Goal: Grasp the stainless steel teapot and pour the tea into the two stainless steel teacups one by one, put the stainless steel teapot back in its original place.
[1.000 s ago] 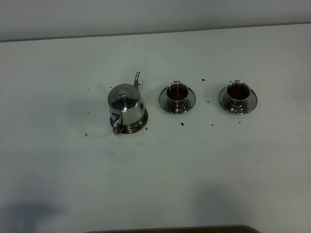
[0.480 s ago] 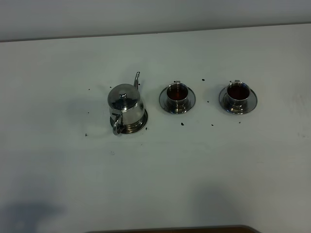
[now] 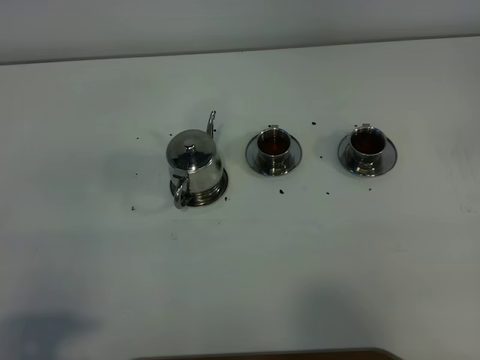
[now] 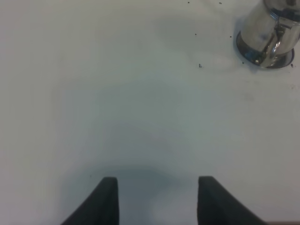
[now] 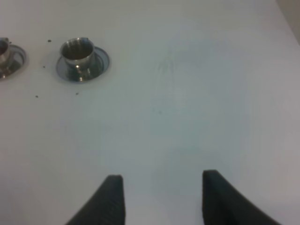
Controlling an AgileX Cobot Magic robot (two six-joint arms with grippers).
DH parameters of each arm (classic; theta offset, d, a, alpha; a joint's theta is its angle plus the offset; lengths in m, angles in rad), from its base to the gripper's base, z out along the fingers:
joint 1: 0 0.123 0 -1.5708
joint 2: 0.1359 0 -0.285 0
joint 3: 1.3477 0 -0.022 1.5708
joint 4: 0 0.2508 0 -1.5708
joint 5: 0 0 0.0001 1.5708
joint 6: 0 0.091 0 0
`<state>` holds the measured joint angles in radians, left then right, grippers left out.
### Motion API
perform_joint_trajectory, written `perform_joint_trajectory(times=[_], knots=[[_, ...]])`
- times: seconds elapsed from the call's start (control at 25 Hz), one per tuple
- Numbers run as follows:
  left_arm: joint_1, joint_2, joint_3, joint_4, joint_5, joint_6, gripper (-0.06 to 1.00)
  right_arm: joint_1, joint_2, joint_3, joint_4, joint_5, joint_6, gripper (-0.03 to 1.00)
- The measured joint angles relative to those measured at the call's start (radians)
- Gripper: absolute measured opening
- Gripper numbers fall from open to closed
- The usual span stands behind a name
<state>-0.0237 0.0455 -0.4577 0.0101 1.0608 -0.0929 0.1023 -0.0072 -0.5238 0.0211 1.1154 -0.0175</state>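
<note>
stainless steel teapot (image 3: 195,166) stands upright on its round saucer (image 3: 212,198), left of the two stainless steel teacups (image 3: 274,149) (image 3: 367,149), each of which sits on its own saucer and shows dark tea inside; small dark specks (image 3: 281,191) lie scattered on the white table (image 3: 240,270). left gripper (image 4: 157,199) and right gripper (image 5: 161,199) both hover over bare table with jaws partly open and nothing held, well apart from the pot and cups. judged from this layout, pouring and replacement appear complete, so the step in hand is clearing the arms, and the next move calls only for keeping both grippers away from the steelware.
</note>
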Motion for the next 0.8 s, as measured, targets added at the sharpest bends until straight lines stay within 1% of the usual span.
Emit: perform_joint_trajectory(times=[0.8], knots=[[0.0, 0.0, 0.0, 0.0, 0.0, 0.002, 0.45, 0.0, 0.0, 0.0, 0.0, 0.0, 0.0, 0.38]])
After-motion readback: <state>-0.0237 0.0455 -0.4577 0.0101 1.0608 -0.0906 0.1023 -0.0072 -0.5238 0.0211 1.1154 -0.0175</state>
